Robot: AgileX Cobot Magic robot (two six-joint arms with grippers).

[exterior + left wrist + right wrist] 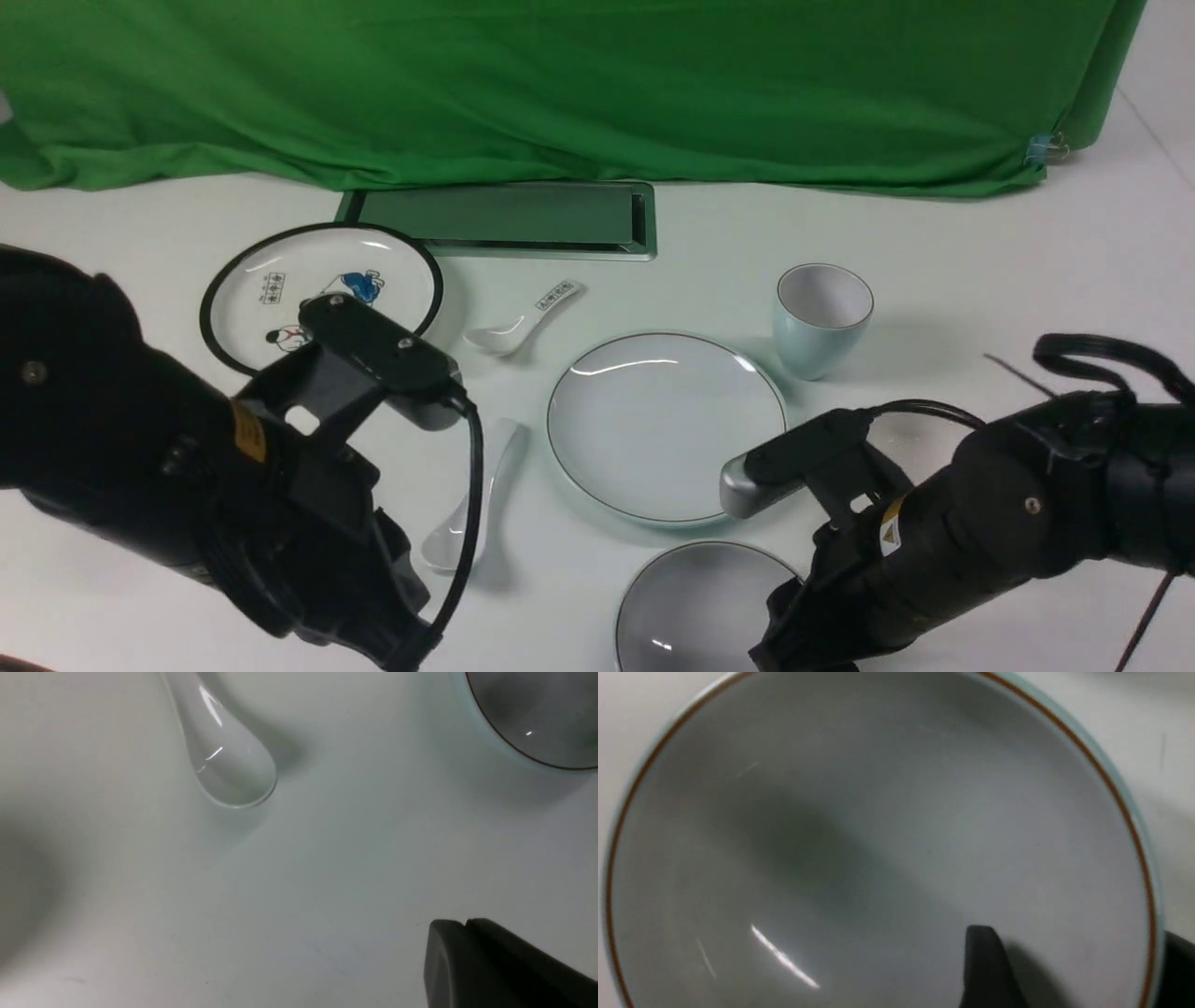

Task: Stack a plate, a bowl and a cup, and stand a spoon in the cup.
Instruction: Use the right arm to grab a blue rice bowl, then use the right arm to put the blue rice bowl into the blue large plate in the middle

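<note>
Bright scene; soft shadows beside spoon [465, 523]; glare streaks on plate [667, 429]; right wrist view blurry.

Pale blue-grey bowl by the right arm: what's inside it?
Inside the bowl, one finger of the right tool reaches over the rim; otherwise only bare glaze with reflections shows. The part beyond the right wrist picture's edge can't be seen.

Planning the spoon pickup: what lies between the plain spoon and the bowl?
In the left wrist view, only bare tabletop shows between the spoon and the bowl.
</note>
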